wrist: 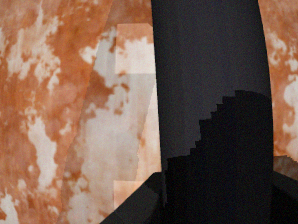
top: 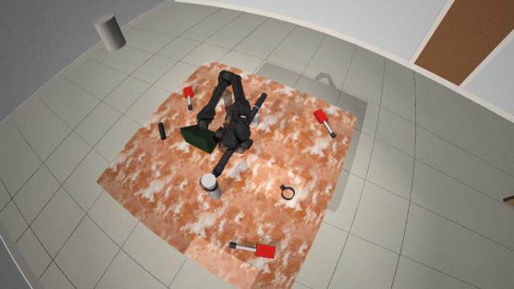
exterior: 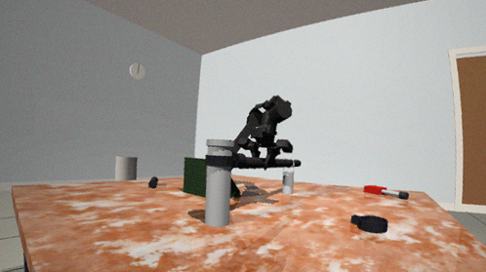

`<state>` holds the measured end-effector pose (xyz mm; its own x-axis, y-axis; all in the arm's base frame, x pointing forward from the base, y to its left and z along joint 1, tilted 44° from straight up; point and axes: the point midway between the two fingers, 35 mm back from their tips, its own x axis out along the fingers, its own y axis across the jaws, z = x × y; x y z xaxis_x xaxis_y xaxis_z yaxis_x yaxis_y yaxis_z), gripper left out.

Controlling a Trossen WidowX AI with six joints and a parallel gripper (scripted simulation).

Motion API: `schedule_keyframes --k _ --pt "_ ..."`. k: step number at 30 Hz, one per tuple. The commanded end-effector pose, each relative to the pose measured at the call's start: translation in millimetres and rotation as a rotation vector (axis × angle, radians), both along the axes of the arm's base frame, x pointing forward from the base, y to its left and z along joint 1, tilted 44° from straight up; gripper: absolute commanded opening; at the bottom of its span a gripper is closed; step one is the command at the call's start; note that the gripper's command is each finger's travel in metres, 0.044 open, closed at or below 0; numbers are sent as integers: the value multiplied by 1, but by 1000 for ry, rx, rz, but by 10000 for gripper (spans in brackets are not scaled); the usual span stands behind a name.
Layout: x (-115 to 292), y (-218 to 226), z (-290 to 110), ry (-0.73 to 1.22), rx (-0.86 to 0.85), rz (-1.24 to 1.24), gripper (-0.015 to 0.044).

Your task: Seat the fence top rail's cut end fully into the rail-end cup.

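The big grey post [top: 211, 189] [exterior: 218, 189] stands upright with a dark brace band [exterior: 219, 161] just under its cap. The dark top rail [top: 225, 160] [exterior: 252, 161] [wrist: 206, 63] runs level from the cup at the band back through the loop cap on the small post [top: 255, 119] [exterior: 287, 181]. The rail's near end meets the band; I cannot tell how deep it sits in the cup. My gripper [top: 234, 141] [exterior: 270, 155] [wrist: 208, 179] is shut on the rail at mid-length. In the wrist view the rail fills the middle and hides the fingertips.
A green block [top: 198, 138] [exterior: 193, 176] stands beside the arm's base. Three red-handled tools [top: 188, 95] [top: 324, 120] [top: 257, 250] lie on the table, with a black ring clamp [top: 287, 193] [exterior: 370, 223] and a short black cylinder [top: 161, 131] [exterior: 153, 183]. A grey cylinder [top: 109, 32] [exterior: 126, 167] stands on the floor.
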<state>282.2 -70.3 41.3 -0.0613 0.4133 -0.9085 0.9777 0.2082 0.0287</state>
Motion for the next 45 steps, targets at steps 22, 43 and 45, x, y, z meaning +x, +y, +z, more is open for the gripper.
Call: schedule_keyframes --k 22,43,45 --pt "2 -5 0 -3 -10 0 0" --pt "3 -10 0 -3 -10 0 0" --pt "4 -10 0 -3 -10 0 0"
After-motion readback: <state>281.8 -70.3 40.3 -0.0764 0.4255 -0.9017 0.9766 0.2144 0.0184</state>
